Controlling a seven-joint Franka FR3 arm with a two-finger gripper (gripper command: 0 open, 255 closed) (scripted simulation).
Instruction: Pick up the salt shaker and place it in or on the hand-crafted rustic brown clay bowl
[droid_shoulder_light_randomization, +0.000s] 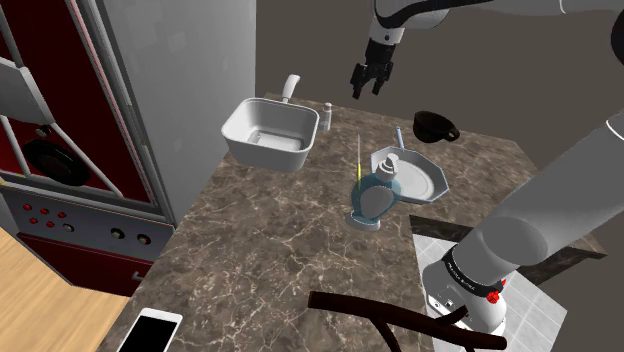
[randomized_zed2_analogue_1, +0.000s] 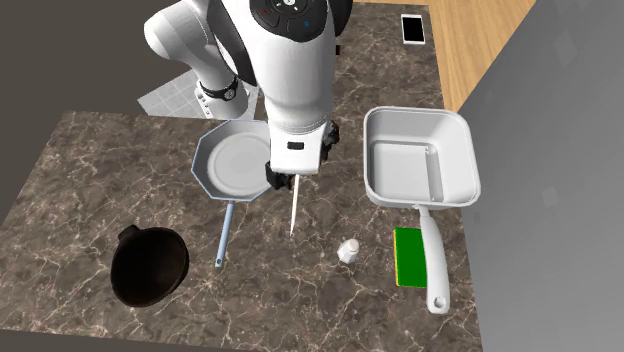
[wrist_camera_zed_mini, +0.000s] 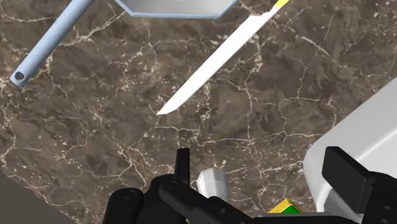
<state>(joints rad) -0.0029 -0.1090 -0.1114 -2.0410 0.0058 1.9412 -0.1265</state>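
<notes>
My black two-finger pincer (droid_shoulder_light_randomization: 370, 80) hangs spread and empty above the brown marbled counter (randomized_zed2_analogue_1: 80, 170). The small white salt shaker (randomized_zed2_analogue_1: 348, 251) stands upright near the counter's edge, between a white pointed blade (randomized_zed2_analogue_1: 294, 210) and a green sponge (randomized_zed2_analogue_1: 408, 256). The dark round bowl (randomized_zed2_analogue_1: 150, 265) sits well apart from the shaker, with the end of a pan's blue handle between them.

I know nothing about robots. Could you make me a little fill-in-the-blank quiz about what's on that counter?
1. The gripper hangs above the counter with its fingers ___, holding nothing.
2. The small white salt shaker stands between the knife and the ___ sponge.
3. The bowl does not look brown here; it looks nearly ___.

Missing words: open; green; black.
</notes>
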